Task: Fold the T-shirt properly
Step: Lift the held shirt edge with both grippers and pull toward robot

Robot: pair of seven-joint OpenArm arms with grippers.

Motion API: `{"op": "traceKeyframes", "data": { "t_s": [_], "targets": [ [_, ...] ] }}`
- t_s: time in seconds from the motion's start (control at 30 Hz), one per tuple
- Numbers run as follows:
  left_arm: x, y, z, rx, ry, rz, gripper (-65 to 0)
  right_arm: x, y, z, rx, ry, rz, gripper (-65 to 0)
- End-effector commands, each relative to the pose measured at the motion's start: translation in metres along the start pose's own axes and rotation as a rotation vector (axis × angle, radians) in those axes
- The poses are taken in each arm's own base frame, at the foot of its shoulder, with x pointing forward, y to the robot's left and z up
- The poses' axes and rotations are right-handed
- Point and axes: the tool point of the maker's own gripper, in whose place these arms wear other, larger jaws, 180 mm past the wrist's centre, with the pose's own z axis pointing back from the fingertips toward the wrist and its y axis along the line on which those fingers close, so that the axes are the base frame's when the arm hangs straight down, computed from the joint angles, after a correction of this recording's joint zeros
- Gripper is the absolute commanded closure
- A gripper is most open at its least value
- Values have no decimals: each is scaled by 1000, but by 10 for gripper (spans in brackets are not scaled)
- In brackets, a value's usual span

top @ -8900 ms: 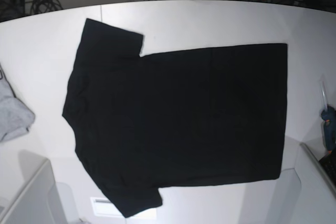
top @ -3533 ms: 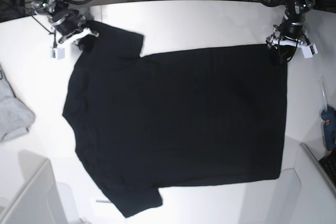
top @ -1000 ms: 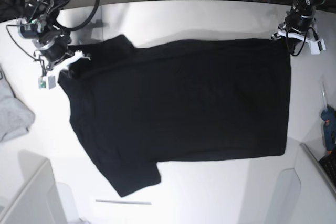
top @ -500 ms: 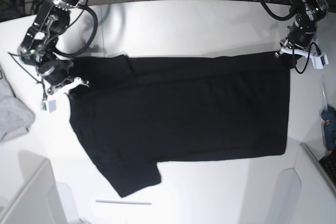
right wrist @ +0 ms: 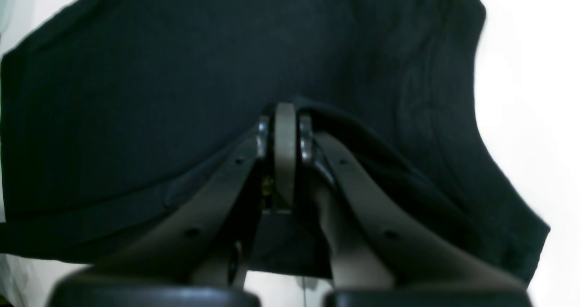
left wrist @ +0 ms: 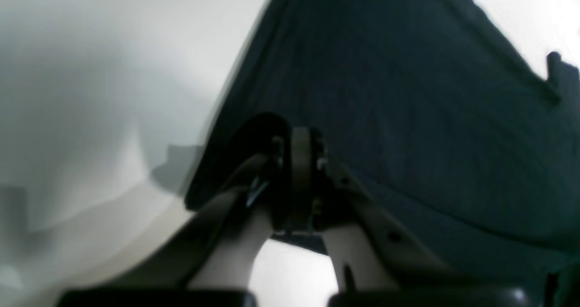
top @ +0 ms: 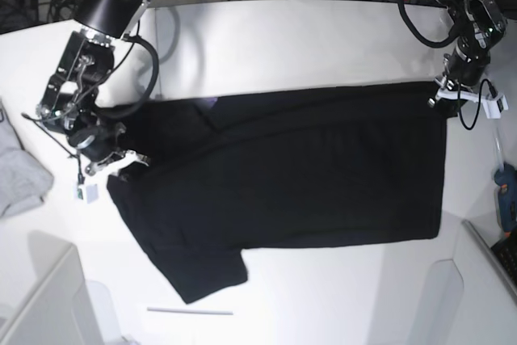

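Jaws of your left gripper and right gripper are clamped on the T-shirt's near-edge corners, carrying that edge over to fold it lengthwise.

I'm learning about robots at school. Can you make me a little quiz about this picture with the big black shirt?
1. True or false: the right end effector is shut on the large plain black cloth T-shirt.
2. What lies at the white table's left edge? A) light grey garment B) red towel C) blue cap
3. Fill in: the left end effector grips the shirt's near ____ corner.

Key: 1 true; 2 A, the light grey garment; 3 hem.
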Motion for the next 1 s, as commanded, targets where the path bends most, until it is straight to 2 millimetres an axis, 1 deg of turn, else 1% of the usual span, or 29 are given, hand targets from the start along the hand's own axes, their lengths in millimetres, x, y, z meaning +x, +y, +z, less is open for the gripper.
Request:
{"op": "traceKeyframes", "data": {
  "t_s": [0.0,0.07,0.1,0.2,0.3,0.37,0.47,0.6,0.77,0.97],
  "targets": [
    [15,-4,1,-16,-45,-9,0,19,5,1,19,-53,6,0],
    [17,-3,-4,-2,-45,-17,0,18,4,-2,21,-44,-1,0],
    [20,-3,-6,4,-50,-21,0,20,1,-1,15,-50,4,0],
    [20,1,-12,34,-44,-39,0,22,-3,-3,9,-60,0,0],
    [25,-2,-14,30,-56,-41,0,22,-11,-3,-4,-53,3,0],
    [27,-3,-14,27,-62,-42,0,18,-13,-5,-5,-43,-3,0],
    [30,-5,-16,22,-68,-38,0,21,-13,-5,-5,-60,-5,0],
    [22,1,-21,30,-43,-17,0,22,-13,-5,-5,-64,-5,0],
    [18,3,-27,32,-28,3,0,22,-13,-6,-4,-64,-6,0],
    [19,3,-28,30,-31,3,0,22,-13,-6,-3,-65,-7,0]
  ]
}}
